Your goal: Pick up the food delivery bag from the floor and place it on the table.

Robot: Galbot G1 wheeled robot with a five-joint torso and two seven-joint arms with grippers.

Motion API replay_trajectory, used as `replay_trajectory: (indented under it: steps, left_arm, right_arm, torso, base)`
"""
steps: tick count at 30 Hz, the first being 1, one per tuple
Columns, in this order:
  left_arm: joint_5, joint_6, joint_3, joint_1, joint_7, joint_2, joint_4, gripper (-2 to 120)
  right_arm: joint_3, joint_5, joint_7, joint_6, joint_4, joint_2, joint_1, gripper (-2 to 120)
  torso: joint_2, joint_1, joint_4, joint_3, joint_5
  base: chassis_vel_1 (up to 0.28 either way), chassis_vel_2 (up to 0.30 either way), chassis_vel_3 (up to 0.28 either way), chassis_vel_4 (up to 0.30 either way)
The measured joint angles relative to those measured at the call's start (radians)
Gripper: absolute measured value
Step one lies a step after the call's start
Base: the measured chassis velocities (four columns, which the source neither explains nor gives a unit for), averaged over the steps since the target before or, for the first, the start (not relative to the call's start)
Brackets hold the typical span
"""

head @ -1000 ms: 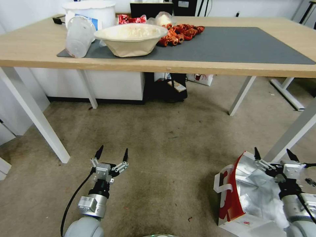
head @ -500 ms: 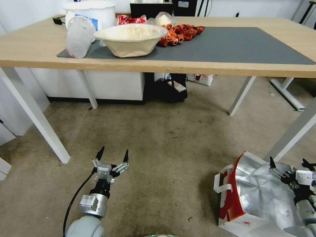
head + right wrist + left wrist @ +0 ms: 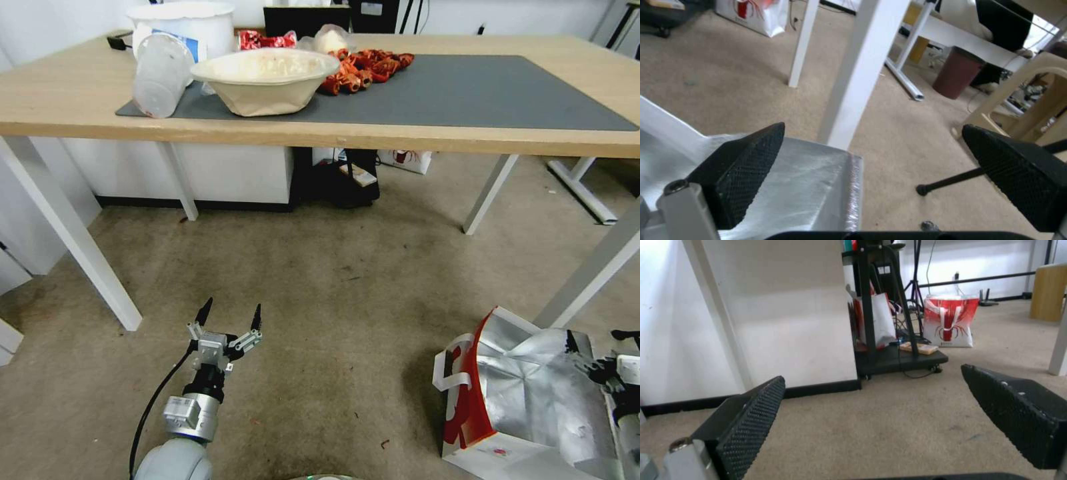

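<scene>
Bag on the floor, my right gripper at its far rim.

The food delivery bag (image 3: 527, 400) gapes, showing only foil lining. My right gripper (image 3: 600, 357), fingers spread, has slid rightward since a second ago; the left gripper (image 3: 228, 318) hovers released. A bowl (image 3: 265, 80) sits on the tabletop (image 3: 60, 100).

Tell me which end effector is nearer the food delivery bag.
Right. The right end effector is open at the food delivery bag's far edge; the left end effector, open, hangs over carpet well to its left.
</scene>
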Motion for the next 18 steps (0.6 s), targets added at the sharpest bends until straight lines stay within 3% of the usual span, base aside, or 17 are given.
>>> replay_trajectory:
  steps: [12, 18]
  left_arm:
    - [0.005, 0.004, 0.002, -0.003, -0.015, -0.002, -0.003, 99]
    - [0.011, 0.005, -0.001, 0.0, -0.017, -0.004, -0.006, 99]
  right_arm:
    - [-0.024, 0.009, -0.004, -0.022, -0.084, -0.018, 0.049, 100]
    - [-0.049, 0.035, -0.016, -0.042, -0.116, -0.027, 0.067, 78]
  torso:
    - [0.0, 0.0, 0.0, 0.0, -0.0001]
    - [0.0, 0.0, 0.0, 0.0, 0.0]
  base:
    - [0.0, 0.0, 0.0, 0.0]
    - [0.0, 0.0, 0.0, 0.0]
